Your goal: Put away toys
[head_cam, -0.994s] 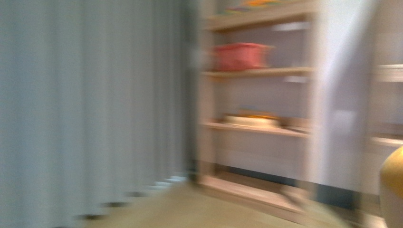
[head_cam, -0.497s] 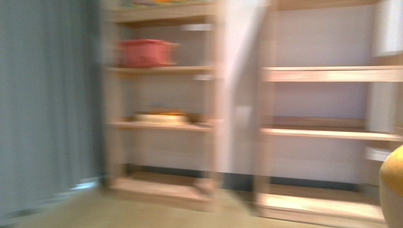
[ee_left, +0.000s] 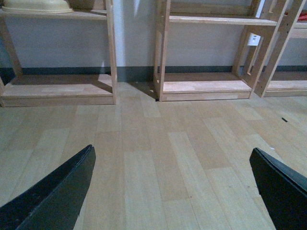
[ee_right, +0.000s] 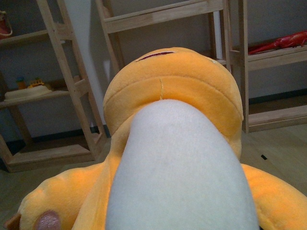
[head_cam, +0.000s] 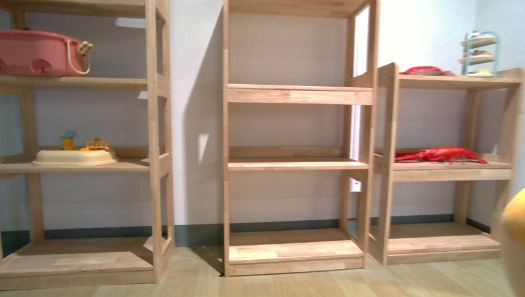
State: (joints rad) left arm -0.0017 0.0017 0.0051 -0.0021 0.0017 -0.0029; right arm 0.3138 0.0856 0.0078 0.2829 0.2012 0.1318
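The orange-yellow plush animal (ee_right: pixel 172 91) fills the right wrist view, with its white belly (ee_right: pixel 182 167) nearest the camera and a pink paw pad (ee_right: pixel 48 221) at one corner. My right gripper is shut on it, and its fingers are hidden behind the plush. In the front view only an orange-yellow edge of the plush (head_cam: pixel 515 238) shows at the lower right. My left gripper (ee_left: pixel 172 148) is open and empty, with its black fingers (ee_left: pixel 57 191) spread wide above the wood floor.
Three wooden shelf units stand against the white wall: left (head_cam: pixel 156 124), middle (head_cam: pixel 297 164) and right (head_cam: pixel 446 173). The left one holds a pink basket (head_cam: pixel 37 52) and a beige tray with small toys (head_cam: pixel 74 156). A red toy (head_cam: pixel 442 154) lies on the right one.
The front view has swung right. The grey curtain has left the frame, and the shelves now show face-on and sharp. The plush stays at the lower right edge.
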